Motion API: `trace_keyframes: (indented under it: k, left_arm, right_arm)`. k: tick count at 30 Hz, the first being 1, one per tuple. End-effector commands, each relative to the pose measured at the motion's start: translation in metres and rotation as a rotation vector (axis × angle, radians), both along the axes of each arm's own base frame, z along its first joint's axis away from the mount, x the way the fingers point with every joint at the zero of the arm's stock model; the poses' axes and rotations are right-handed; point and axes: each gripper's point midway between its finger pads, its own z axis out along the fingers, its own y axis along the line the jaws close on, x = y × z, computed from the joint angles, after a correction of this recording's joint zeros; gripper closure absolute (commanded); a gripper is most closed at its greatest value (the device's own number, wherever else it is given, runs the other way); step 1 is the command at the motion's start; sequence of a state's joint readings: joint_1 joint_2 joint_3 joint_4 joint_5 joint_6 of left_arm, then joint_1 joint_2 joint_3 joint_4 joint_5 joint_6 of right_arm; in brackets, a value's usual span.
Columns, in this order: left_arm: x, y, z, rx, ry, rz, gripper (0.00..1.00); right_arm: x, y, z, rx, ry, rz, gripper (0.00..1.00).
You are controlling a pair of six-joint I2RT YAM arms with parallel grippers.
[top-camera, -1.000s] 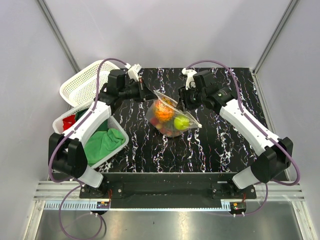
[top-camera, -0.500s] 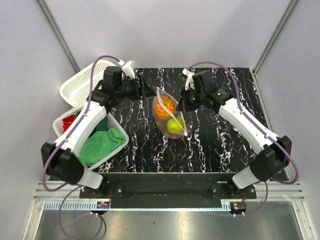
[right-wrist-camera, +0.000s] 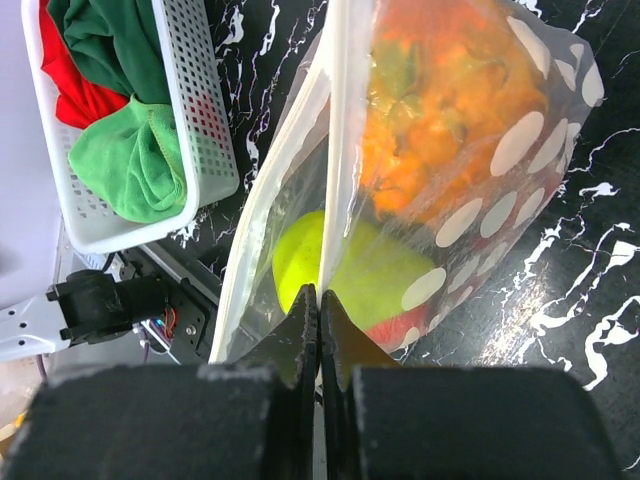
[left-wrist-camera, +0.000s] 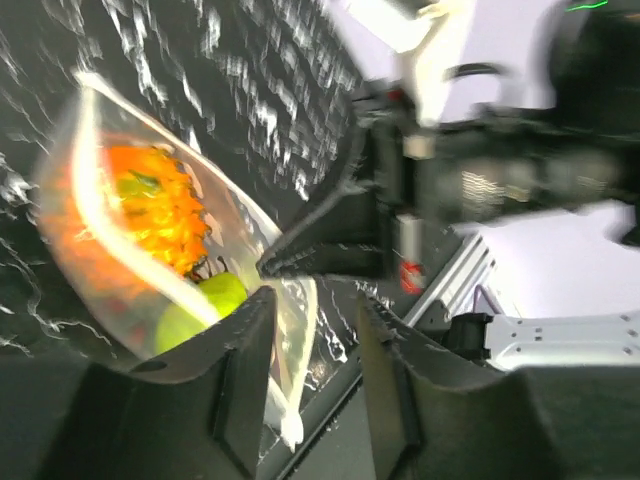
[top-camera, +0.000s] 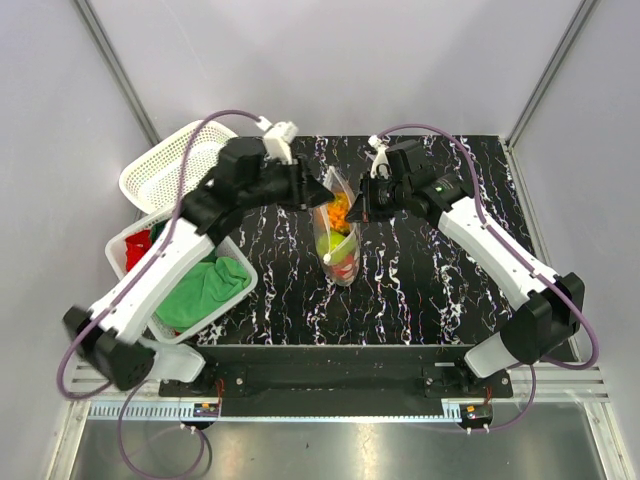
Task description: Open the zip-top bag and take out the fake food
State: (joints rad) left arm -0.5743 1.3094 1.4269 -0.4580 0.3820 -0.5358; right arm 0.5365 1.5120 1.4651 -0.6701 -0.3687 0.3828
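The zip-top bag (top-camera: 340, 250), clear with white dots, hangs over the black marbled table (top-camera: 440, 280) from my right gripper (top-camera: 358, 212). In the right wrist view that gripper (right-wrist-camera: 320, 295) is shut on one white lip of the bag (right-wrist-camera: 500, 150), and the other lip (right-wrist-camera: 262, 230) stands apart from it. Inside are a yellow-green pear (right-wrist-camera: 345, 270), an orange bumpy piece (right-wrist-camera: 430, 100) and a small red fruit (right-wrist-camera: 400, 325). My left gripper (top-camera: 318, 196) is open at the bag's top left. In the left wrist view (left-wrist-camera: 315, 310) a bag edge (left-wrist-camera: 290, 340) lies by its left finger, not gripped.
A white perforated basket (top-camera: 165, 165) stands at the far left. Nearer, a second white basket (top-camera: 240, 262) holds a green cloth (top-camera: 200, 285) and a red cloth (top-camera: 137, 250). It also shows in the right wrist view (right-wrist-camera: 200, 130).
My left gripper let go of the bag and drew back left. It has now reached forward to the bag's top again. The bag swung from stretched wide to hanging narrow under my right gripper.
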Motion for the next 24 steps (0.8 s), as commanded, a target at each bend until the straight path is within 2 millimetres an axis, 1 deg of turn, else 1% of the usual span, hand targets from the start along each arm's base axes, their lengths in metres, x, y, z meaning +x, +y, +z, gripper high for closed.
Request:
trace_keyframes:
  k: [1, 2, 3, 5, 6, 9, 10, 12, 15, 16, 17, 19, 21, 24]
  left_arm:
    - [0.021, -0.022, -0.023, 0.071, 0.106, 0.027, 0.64]
    - [0.024, -0.023, -0.029, 0.101, 0.129, 0.037, 0.68]
    - [0.028, -0.024, -0.041, 0.146, 0.172, 0.047, 0.73]
    - [0.033, -0.025, -0.059, 0.189, 0.216, 0.054, 0.78]
    - [0.032, -0.026, -0.065, 0.204, 0.228, 0.051, 0.81]
    - [0.029, -0.028, -0.083, 0.248, 0.239, 0.042, 0.86]
    - [0.026, -0.028, -0.092, 0.267, 0.247, 0.03, 0.87]
    - [0.021, -0.028, -0.101, 0.296, 0.24, 0.002, 0.87]
    - [0.011, -0.035, -0.112, 0.332, 0.225, -0.073, 0.86]
    - [0.005, -0.039, -0.114, 0.336, 0.222, -0.1, 0.84]
    - [0.002, -0.038, -0.12, 0.354, 0.227, -0.11, 0.83]
    - [-0.006, -0.039, -0.126, 0.394, 0.202, -0.137, 0.78]
    - [-0.013, -0.035, -0.133, 0.442, 0.188, -0.152, 0.73]
    - [-0.02, -0.029, -0.141, 0.508, 0.184, -0.15, 0.67]
  right_arm:
    - [-0.007, 0.005, 0.03, 0.078, -0.065, 0.032, 1.0]
    - [-0.007, 0.005, 0.028, 0.075, -0.059, 0.031, 1.0]
    - [-0.008, 0.004, 0.025, 0.071, -0.05, 0.022, 1.0]
    - [-0.009, 0.003, 0.027, 0.078, -0.046, 0.01, 1.0]
    - [-0.008, 0.003, 0.026, 0.077, -0.043, 0.006, 1.0]
    - [-0.01, 0.002, 0.028, 0.08, -0.047, 0.007, 1.0]
    - [-0.01, 0.001, 0.028, 0.079, -0.047, 0.004, 1.0]
    - [-0.012, 0.0, 0.026, 0.077, -0.04, 0.002, 1.0]
    - [-0.015, 0.001, 0.026, 0.083, -0.035, 0.008, 1.0]
    - [-0.015, 0.0, 0.026, 0.081, -0.037, 0.008, 1.0]
    - [-0.016, 0.0, 0.025, 0.078, -0.038, 0.012, 1.0]
    - [-0.016, -0.001, 0.023, 0.073, -0.037, 0.013, 1.0]
    - [-0.016, -0.001, 0.023, 0.072, -0.037, 0.016, 1.0]
    - [-0.015, -0.001, 0.022, 0.072, -0.033, 0.017, 1.0]
